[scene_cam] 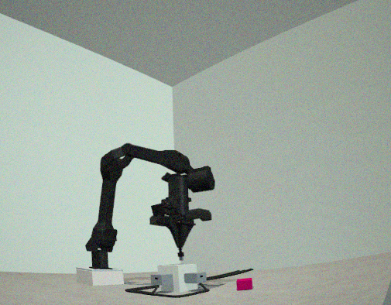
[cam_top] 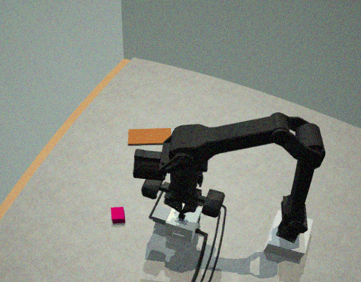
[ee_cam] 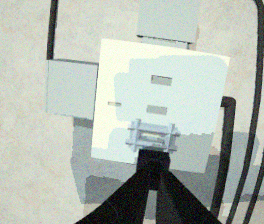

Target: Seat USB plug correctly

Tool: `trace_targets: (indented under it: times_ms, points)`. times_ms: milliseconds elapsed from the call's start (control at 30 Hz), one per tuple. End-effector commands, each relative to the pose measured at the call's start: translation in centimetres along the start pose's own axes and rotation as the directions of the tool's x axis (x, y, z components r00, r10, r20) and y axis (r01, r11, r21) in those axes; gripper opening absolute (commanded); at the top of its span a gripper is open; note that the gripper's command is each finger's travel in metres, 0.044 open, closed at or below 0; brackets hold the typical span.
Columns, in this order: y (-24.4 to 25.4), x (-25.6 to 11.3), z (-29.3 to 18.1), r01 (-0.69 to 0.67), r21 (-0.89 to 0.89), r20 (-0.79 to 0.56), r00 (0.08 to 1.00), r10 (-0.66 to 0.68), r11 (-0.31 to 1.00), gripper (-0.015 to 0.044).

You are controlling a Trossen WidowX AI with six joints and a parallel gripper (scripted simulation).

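Overall, 1 black WidowX AI arm [cam_top: 243, 135] [scene_cam: 107, 199] reaches over the table [cam_top: 82, 161] [scene_cam: 321, 284] from its base, its wrist pointed down; no other arm present, so the question of nearer arm does not arise. Next in size: the white power cube [cam_top: 187, 234] [scene_cam: 178, 280] [ee_cam: 183, 90], under the gripper [cam_top: 182, 210] [scene_cam: 180, 248] [ee_cam: 153, 179]. Fingers clenched on the black USB plug [cam_top: 181, 215] [scene_cam: 181, 254] [ee_cam: 153, 159]. Key relation: plug lies directly below the fingertips, long axis near vertical, metal end down. Exterior view suggests that end stands just above the cube's top, out of the socket; exact clearance cannot be told. Wrist view: the pale socket surround [ee_cam: 172, 135] sits just beyond the plug, its long side running across the view, near parallel to the cube's far edge. Judgement: the next move turns on matching the plug's keyed side to that opening, by a half turn about the vertical if not already made, then pressing straight down. Which way round the plug now faces cannot be told. 3 smaller slots [ee_cam: 161, 80] [ee_cam: 156, 109] lie farther out on the same face. Brands, labels: 0 readable; no legible writing in any of the 3 views.
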State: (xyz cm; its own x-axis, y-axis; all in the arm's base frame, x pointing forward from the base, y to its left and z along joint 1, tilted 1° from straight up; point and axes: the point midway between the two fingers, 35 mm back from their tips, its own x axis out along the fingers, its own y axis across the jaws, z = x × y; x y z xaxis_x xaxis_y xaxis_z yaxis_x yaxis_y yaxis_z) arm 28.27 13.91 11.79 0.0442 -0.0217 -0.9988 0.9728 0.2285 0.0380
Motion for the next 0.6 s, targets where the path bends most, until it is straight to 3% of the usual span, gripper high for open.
trace_targets:
  times_ms: [0, 567]
  points:
    - [0.01, 0.10, 0.07, -0.001, 0.003, 0.007, 1.000, 0.001, 1.000, 0.0000]
    - [0.02, 0.31, 0.15, -0.001, 0.007, 0.015, 1.000, 0.001, 1.000, 0.0000]
